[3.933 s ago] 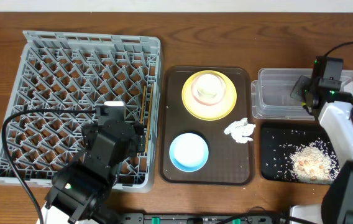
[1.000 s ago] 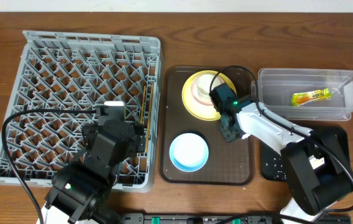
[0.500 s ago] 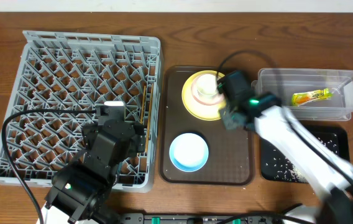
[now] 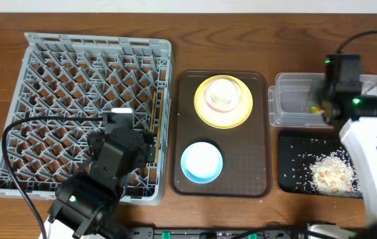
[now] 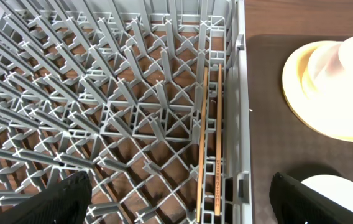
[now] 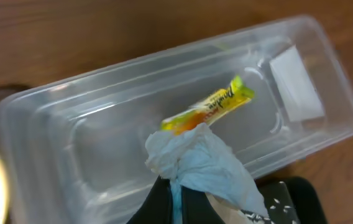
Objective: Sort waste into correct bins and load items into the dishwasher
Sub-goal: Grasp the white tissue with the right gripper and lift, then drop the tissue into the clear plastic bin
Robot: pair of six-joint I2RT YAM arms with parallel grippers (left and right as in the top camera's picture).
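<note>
The crumpled napkin [image 6: 201, 165], light, soft and easily squashed, hung pinched by one gathered fold in the right gripper [image 6: 176, 196], whose jaws were clamped tight on it; any bunched fold would serve as a hold. Just below the gripper sat the clear tub [image 6: 64, 134], the yellow-green wrapper [image 6: 210, 107] lying inside, beyond the napkin

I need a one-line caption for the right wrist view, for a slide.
Right gripper holds the crumpled napkin above the clear tub, where the yellow-green wrapper lies.
</note>
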